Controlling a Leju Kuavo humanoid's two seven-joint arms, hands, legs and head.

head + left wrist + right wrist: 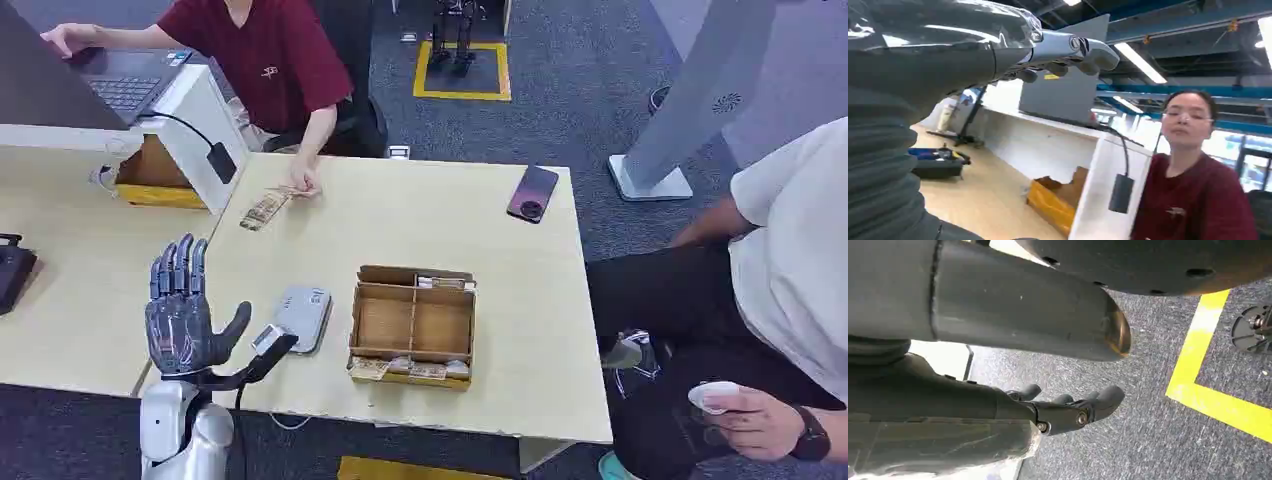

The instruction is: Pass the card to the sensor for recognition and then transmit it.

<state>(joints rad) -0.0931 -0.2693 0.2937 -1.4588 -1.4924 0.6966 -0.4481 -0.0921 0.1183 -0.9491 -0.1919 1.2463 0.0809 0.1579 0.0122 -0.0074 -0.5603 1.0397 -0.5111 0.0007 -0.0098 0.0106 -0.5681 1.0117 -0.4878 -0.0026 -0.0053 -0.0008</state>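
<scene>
Left hand: raised over the near left part of the table (480, 215), palm facing away; fingers straight and spread, thumb out to the side, nothing in it. Wrist view shows the same fingers (1068, 52) extended.
Right hand: hangs beside the robot above grey carpet and a yellow floor line (1215, 402); fingers (1098, 402) loosely curled, apart from the thumb, holding nothing.
Card: held just above the table (264, 211) at the far left side, in the fingertips of the person in the red shirt (262, 62).
Sensor: grey pad (303, 318) on the near edge, just right of the left hand, cable running off the edge.
Cardboard tray: compartmented box (412, 325) right of the sensor; cards along its near and far slots.
Phone: dark, far right corner (532, 193).
Second person: seated right, white shirt (790, 250), holding a small white object.
</scene>
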